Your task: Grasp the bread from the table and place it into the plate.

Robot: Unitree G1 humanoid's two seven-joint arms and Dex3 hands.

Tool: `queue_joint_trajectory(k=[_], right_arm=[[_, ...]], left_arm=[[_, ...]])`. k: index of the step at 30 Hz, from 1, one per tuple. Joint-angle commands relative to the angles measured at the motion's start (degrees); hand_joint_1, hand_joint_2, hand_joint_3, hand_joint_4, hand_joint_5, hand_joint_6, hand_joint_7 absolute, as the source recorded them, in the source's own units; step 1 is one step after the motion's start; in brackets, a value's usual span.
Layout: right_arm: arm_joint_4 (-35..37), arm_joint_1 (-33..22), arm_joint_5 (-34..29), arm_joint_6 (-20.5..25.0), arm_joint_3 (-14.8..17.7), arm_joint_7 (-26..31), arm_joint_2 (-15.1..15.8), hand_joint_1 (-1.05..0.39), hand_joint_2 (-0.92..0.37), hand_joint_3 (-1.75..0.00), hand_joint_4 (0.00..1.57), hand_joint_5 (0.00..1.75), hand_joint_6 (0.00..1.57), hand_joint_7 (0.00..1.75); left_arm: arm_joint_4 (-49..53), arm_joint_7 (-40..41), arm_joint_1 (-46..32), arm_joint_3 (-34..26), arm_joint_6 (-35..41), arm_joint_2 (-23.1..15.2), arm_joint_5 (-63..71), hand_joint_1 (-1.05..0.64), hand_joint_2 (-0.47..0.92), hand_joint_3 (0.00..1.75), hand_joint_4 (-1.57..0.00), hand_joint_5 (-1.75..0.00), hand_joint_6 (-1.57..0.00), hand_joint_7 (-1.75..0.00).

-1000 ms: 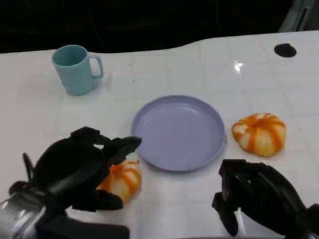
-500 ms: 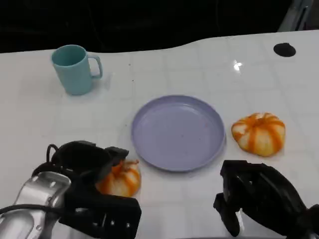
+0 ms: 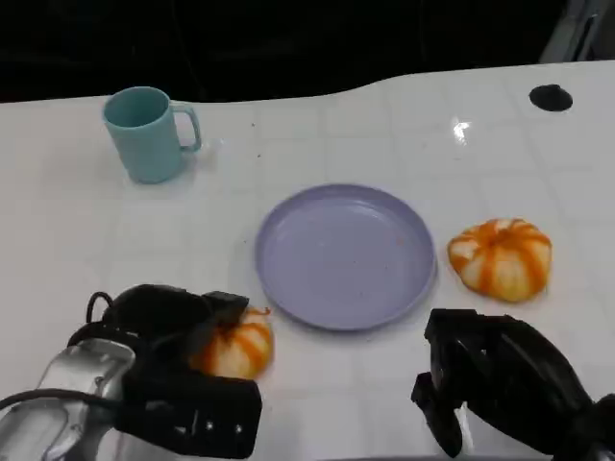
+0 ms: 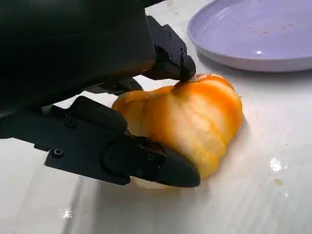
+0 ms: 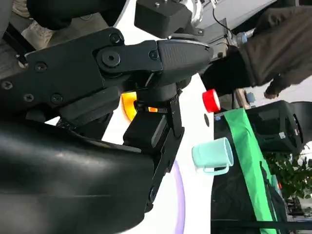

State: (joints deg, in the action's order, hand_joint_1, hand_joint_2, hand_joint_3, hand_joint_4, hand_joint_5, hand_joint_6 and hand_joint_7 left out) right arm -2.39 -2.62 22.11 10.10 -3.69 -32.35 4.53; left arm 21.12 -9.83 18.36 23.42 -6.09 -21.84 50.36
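Note:
Two orange-and-white striped bread rolls lie on the white table. One bread [image 3: 237, 348] [image 4: 195, 119] sits near the front left, just in front of the purple plate [image 3: 346, 257] [image 4: 253, 36]. My left hand [image 3: 159, 331] [image 4: 73, 73] grips this bread, one finger pressing its top and another lying along its other side; the bread still rests on the table. The second bread [image 3: 500, 257] lies right of the plate. My right hand [image 3: 495, 375] [image 5: 97, 97] hangs in front of it with fingers curled in, holding nothing.
A teal mug [image 3: 149, 133] [image 5: 212, 156] stands at the back left. A black round spot [image 3: 550, 96] marks the table's far right. The table's far edge runs along a dark background. A person's dark sleeve [image 5: 278, 44] shows beside the table.
My left hand has come down from above the near bread and closed its fingers around it. The right hand, plate, mug and second bread have stayed put.

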Motion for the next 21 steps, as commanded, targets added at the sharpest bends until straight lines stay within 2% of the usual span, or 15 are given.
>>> queue_joint_trajectory(k=[1, 2, 3, 4, 5, 7, 10, 13, 16, 17, 20, 21], right_arm=[[-0.9, -0.6, 0.8, 0.4, 0.7, -0.1, 0.7, -0.94, -0.92, -0.35, 1.28, 1.61, 1.11, 1.52], [-1.0, -0.6, 0.7, 0.4, 0.7, 0.0, 0.7, -0.94, -0.92, -0.35, 1.28, 1.61, 1.11, 1.52], [-1.1, -0.6, 0.6, 0.4, 0.8, 0.0, 0.7, -0.94, -0.92, -0.34, 1.28, 1.61, 1.11, 1.52], [-1.1, -0.6, 0.7, 0.4, 0.8, -0.1, 0.8, -0.94, -0.92, -0.34, 1.28, 1.6, 1.11, 1.52], [-1.0, -0.5, 0.8, 0.4, 0.9, -0.2, 0.7, -0.94, -0.92, -0.34, 1.28, 1.6, 1.11, 1.51], [-1.1, -0.6, 0.7, 0.4, 0.9, -0.1, 0.8, -0.94, -0.92, -0.34, 1.28, 1.6, 1.12, 1.51], [-1.4, -0.7, 0.6, 0.4, 1.0, 0.1, 0.8, -0.94, -0.92, -0.34, 1.28, 1.6, 1.12, 1.51], [-1.4, -0.8, 0.8, 0.6, 1.2, -0.1, 0.8, -0.93, -0.92, -0.35, 1.29, 1.6, 1.12, 1.52], [-1.5, -0.8, 1.0, 0.8, 1.3, -0.2, 0.8, -0.93, -0.92, -0.35, 1.29, 1.6, 1.12, 1.52], [-1.5, -0.9, 1.0, 0.8, 1.3, -0.2, 0.8, -0.93, -0.92, -0.35, 1.29, 1.6, 1.12, 1.52], [-1.6, -0.9, 0.9, 0.8, 1.3, -0.2, 0.9, -0.93, -0.92, -0.34, 1.29, 1.6, 1.11, 1.52], [-1.7, -0.9, 1.0, 0.9, 1.3, -0.2, 0.9, -0.93, -0.92, -0.35, 1.29, 1.6, 1.11, 1.52]], left_arm=[[6.9, 8.6, 0.1, 0.5, -3.8, -0.3, -1.8, -0.29, 0.92, 0.31, -0.83, -0.9, -1.04, -0.21], [8.1, 11.1, 0.5, 1.1, -4.7, -0.5, -1.2, -0.28, 0.92, 0.32, -0.86, -1.0, -1.11, -0.23], [9.2, 13.3, 0.9, 1.6, -5.2, -0.7, -0.6, -0.27, 0.92, 0.26, -0.82, -1.42, -1.03, -0.63], [10.2, 15.9, 1.3, 2.0, -6.0, -0.8, -0.3, -0.27, 0.92, 0.28, -0.79, -1.58, -0.93, -0.87], [11.1, 18.1, 1.5, 2.3, -6.8, -0.9, -0.2, -0.27, 0.92, 0.33, -0.78, -1.68, -0.84, -1.13], [11.9, 21.1, 2.0, 2.9, -7.5, -1.1, 0.2, -0.26, 0.92, 0.4, -0.78, -1.73, -0.77, -1.33], [11.3, 23.4, 2.2, 3.4, -7.1, -1.6, 0.8, -0.25, 0.92, 0.41, -0.79, -1.74, -0.73, -1.45], [7.8, 22.5, 1.7, 3.3, -5.5, -2.6, 1.4, -0.25, 0.92, 0.38, -0.75, -1.75, -0.78, -1.18], [3.7, 20.3, 1.1, 3.0, -4.1, -4.0, 1.6, -0.25, 0.92, 0.37, -0.76, -1.7, -0.85, -0.99], [2.1, 19.2, 0.9, 2.8, -3.7, -4.7, 1.6, -0.25, 0.92, 0.37, -0.77, -1.73, -0.84, -1.08], [-2.6, 15.6, 0.0, 2.0, -2.3, -6.4, 1.1, -0.24, 0.92, 0.38, -0.77, -1.74, -0.84, -1.16], [-4.9, 13.3, -0.5, 1.3, -1.3, -7.1, 0.5, -0.24, 0.92, 0.4, -0.79, -1.75, -0.78, -1.34]])
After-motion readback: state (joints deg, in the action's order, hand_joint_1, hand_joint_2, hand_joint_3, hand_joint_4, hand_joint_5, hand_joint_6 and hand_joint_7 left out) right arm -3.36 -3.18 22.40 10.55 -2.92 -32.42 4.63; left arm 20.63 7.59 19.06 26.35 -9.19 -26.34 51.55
